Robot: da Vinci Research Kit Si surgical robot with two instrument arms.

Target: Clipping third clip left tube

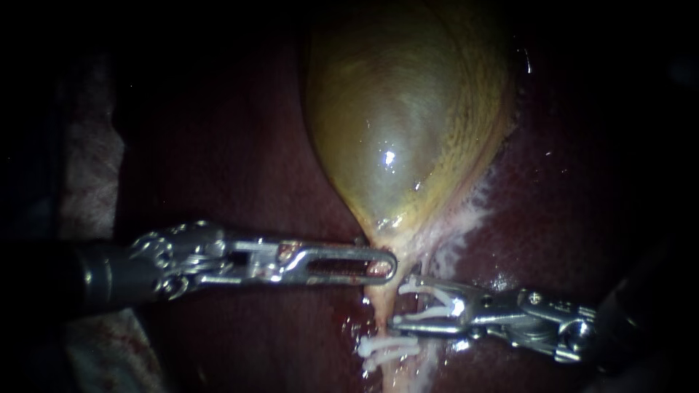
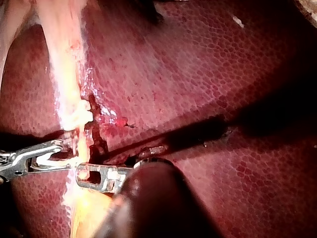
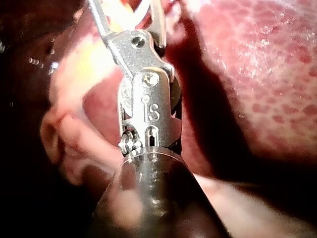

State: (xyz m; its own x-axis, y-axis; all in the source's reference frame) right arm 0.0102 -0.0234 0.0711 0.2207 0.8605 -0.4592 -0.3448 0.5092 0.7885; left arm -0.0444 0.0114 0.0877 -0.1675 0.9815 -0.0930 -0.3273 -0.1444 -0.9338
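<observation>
Two claws meeting at the pale tube (image 1: pixel 380 302) below the gallbladder (image 1: pixel 400 124), all resting on dark red liver (image 1: pixel 240 167). Left claw (image 1: pixel 389 263) reaching in level from the left, long and slotted, halves together and clamped on the narrow neck of the gallbladder, right where the tube begins. Right claw (image 1: pixel 397 304) coming in from the lower right, halves spread wide yet both bearing on a white clip (image 1: pixel 426 290) carried open between them. Tips of claw and clip up against the tube, just below the left claw. Cannot tell from the endoscope whether the tube lies fully inside the open clip; from the left wrist camera, tips seen touching the tube's side. Further down the same tube, two fastened clips (image 1: pixel 389 348) sitting close together across it, near the right claw but apart from it. Small spots of blood (image 2: pixel 111 119) on the liver just beside the tube.
</observation>
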